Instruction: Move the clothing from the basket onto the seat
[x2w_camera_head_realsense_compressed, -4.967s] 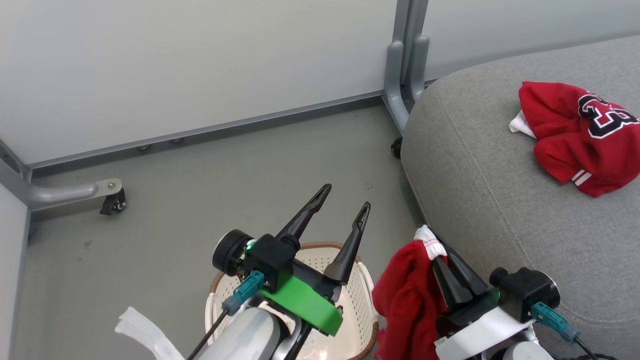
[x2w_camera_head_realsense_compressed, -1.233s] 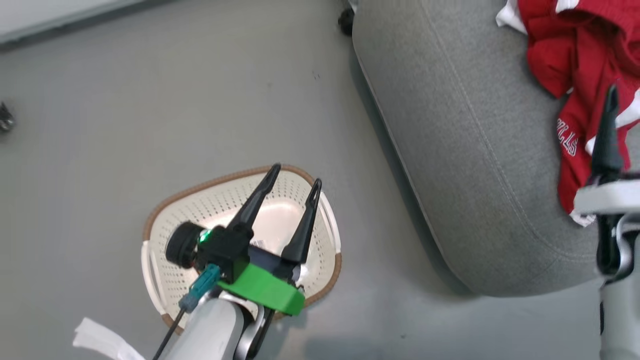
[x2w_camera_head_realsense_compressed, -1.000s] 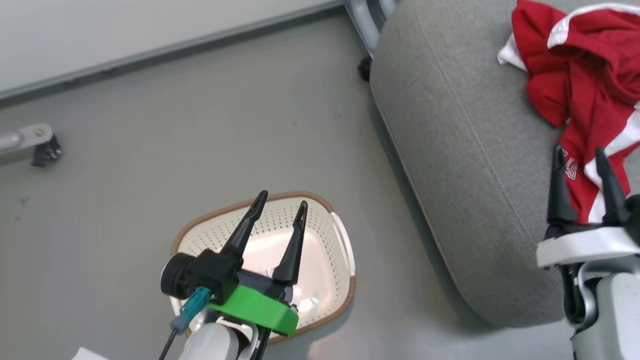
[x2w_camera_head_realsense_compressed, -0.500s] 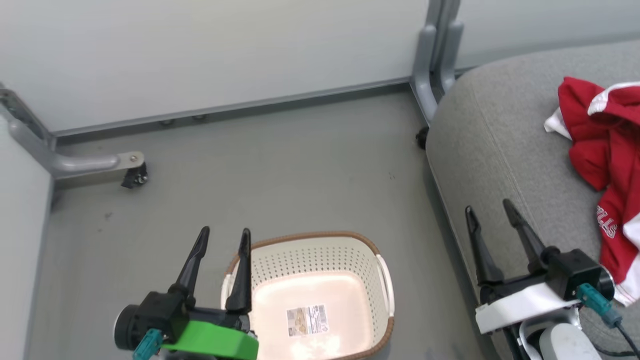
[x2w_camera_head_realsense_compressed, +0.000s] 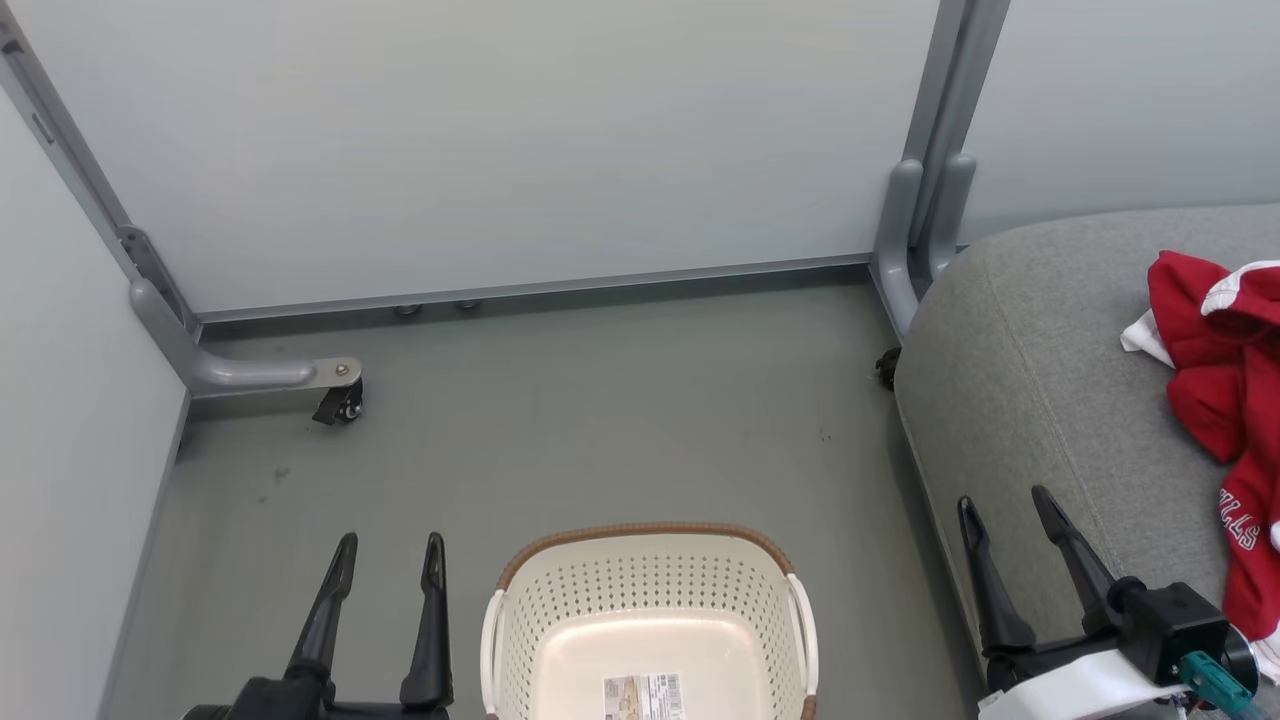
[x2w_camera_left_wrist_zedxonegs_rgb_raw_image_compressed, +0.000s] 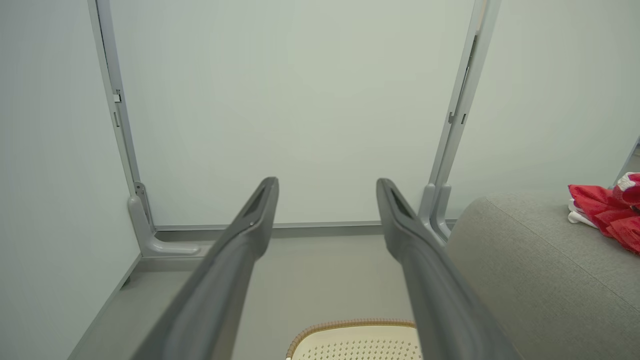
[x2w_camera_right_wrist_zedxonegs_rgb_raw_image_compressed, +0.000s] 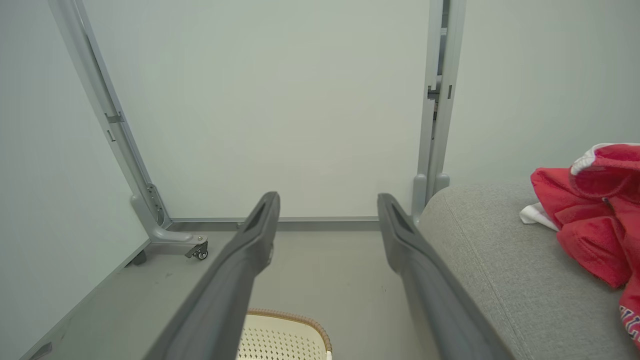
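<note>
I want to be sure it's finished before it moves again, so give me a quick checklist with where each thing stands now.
1. Basket emptied: ok, only a label on its floor in the part shown.
2. Clothing lying on the seat: ok.
3. Left claw open and empty: ok.
4. Right claw open and empty: ok.
5. All of it fully on the seat: cannot tell, the picture's edge cuts it off.
</note>
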